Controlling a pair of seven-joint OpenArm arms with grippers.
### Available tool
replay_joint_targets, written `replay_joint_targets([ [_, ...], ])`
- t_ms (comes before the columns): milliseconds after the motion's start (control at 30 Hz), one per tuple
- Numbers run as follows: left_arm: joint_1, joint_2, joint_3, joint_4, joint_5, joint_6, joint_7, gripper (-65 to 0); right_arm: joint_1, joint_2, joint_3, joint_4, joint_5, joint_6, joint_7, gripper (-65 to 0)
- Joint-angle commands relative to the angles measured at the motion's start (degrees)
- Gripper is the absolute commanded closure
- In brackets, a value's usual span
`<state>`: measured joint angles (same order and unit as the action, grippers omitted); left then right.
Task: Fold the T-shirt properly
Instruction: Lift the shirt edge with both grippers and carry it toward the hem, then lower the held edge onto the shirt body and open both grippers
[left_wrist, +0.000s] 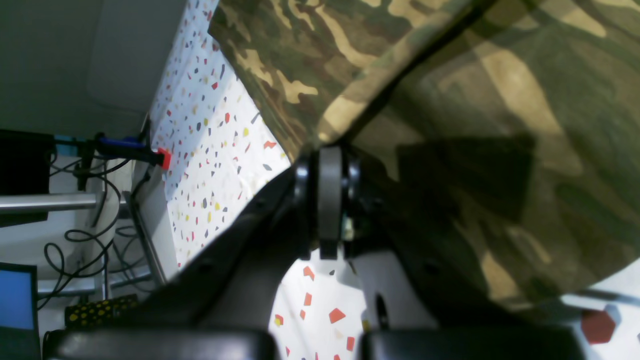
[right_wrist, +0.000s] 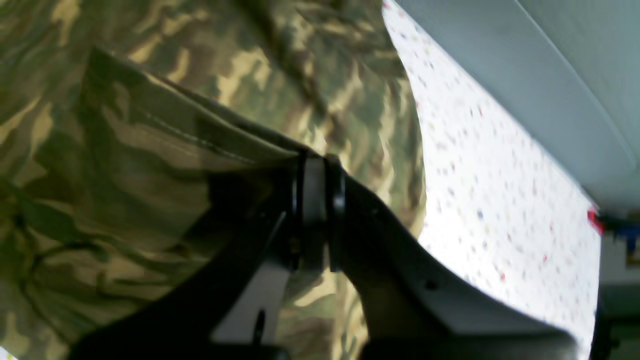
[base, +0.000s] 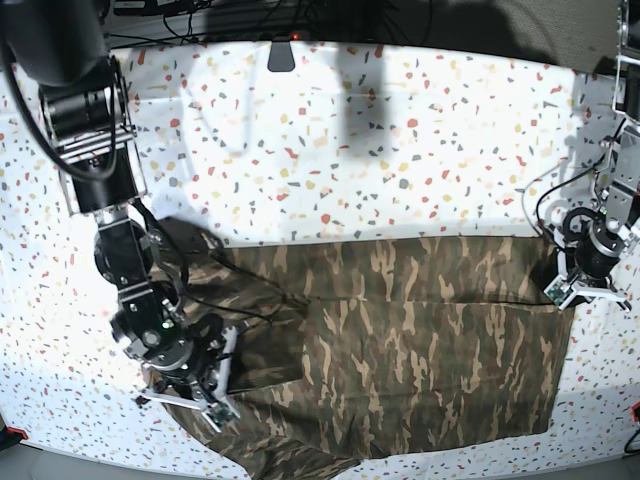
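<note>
The camouflage T-shirt (base: 400, 340) lies spread across the near half of the speckled table (base: 350, 130), with its left part bunched and folded. My left gripper (base: 582, 290) is at the shirt's right edge; in the left wrist view it (left_wrist: 330, 150) is shut on a raised fold of the shirt (left_wrist: 500, 100). My right gripper (base: 205, 385) is at the shirt's bunched left end; in the right wrist view it (right_wrist: 315, 162) is shut on a hemmed fold of the shirt (right_wrist: 150, 150). The neckband is not in view.
A red-tipped clamp (left_wrist: 163, 158) grips the table edge, with cables (left_wrist: 75, 240) and a blue screen (left_wrist: 17, 295) beyond it. A similar clamp (right_wrist: 593, 218) shows in the right wrist view. A small dark object (base: 280, 55) sits at the far table edge.
</note>
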<state>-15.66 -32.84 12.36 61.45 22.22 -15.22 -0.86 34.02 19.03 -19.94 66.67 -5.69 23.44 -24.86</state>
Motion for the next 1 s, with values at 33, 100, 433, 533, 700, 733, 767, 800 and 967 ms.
replay_joint_targets([
  [33,-1.6,-1.0,-0.6,0.8,-0.3,0.9,-0.8,0.0,3.0,0.3,-2.4,-0.5,-0.7,-0.2,1.3,0.0],
  [100,-1.6,-0.5,-0.6,0.8,-0.3,0.9,-0.8,0.0,3.5,0.3,-5.5,-1.3,-3.0,-0.3,1.9,0.0],
  [433,-1.6,3.2,-0.6,0.8,-0.2,0.9,-0.8,0.0,5.4,0.3,-10.9,-2.5,-5.1,-2.0,2.6,0.0],
  [533,-1.6,3.3,-0.6,0.8,-0.2,0.9,-0.6,0.0,6.1,-0.3,-10.9,-5.0,-7.5,-2.0,4.5,0.0],
  [700,-1.6,3.3,-0.6,0.8,-0.2,0.9,-0.3,0.0,8.4,-3.0,-10.9,-11.4,-8.1,-2.0,6.9,0.0],
  [733,-1.6,3.3,-0.6,0.8,-0.2,0.9,0.1,0.0,9.0,-3.6,-10.9,-12.6,-8.1,-2.0,6.9,0.0],
  [767,-1.6,3.3,-0.6,0.8,-0.2,0.9,0.7,0.0,9.6,-4.3,-10.9,-13.7,-8.1,-2.0,7.0,0.0],
  [800,-1.6,3.3,-0.6,0.8,-0.2,0.9,1.6,0.0,10.1,-5.0,-11.0,-14.5,-8.3,-2.0,7.2,0.0],
  [967,-1.7,3.3,-0.6,0.1,-0.2,0.9,3.5,0.0,11.6,-7.3,-11.0,-15.6,-9.3,-2.0,7.9,0.0],
])
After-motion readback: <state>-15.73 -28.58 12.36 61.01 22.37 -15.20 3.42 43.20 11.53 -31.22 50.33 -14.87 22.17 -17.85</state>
